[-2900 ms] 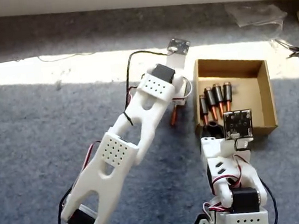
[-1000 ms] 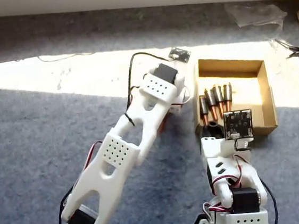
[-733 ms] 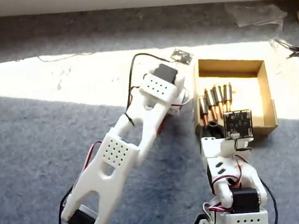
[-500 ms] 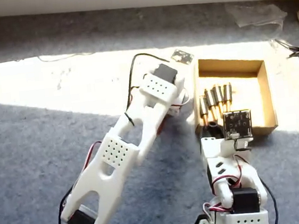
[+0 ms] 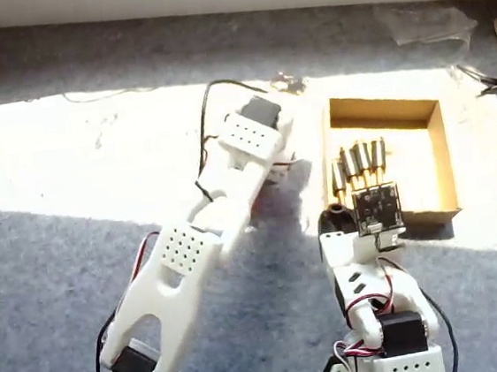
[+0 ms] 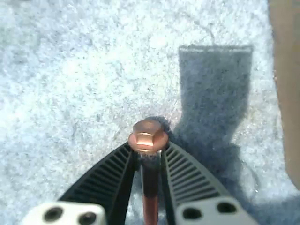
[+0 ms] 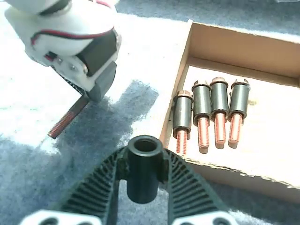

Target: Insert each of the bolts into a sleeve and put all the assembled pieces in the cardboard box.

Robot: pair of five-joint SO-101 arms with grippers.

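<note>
Bolt [image 6: 148, 136] sits clamped in left gripper [image 6: 149, 152], black sleeve [image 7: 142, 177] in right gripper [image 7: 143, 161].

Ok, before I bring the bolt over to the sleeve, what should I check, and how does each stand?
1. Grip on the bolt: ok, left gripper shut on its shank under the head.
2. Grip on the sleeve: ok, right gripper shut on its sides.
3. Sleeve mouth: ok, uncovered; deeper inside, cannot tell.
4. Bolt lined up with sleeve: not ok, apart, bolt tilted.
5. Room in the cardboard box: ok, four assembled pieces along one side, bare floor beside them.
</note>
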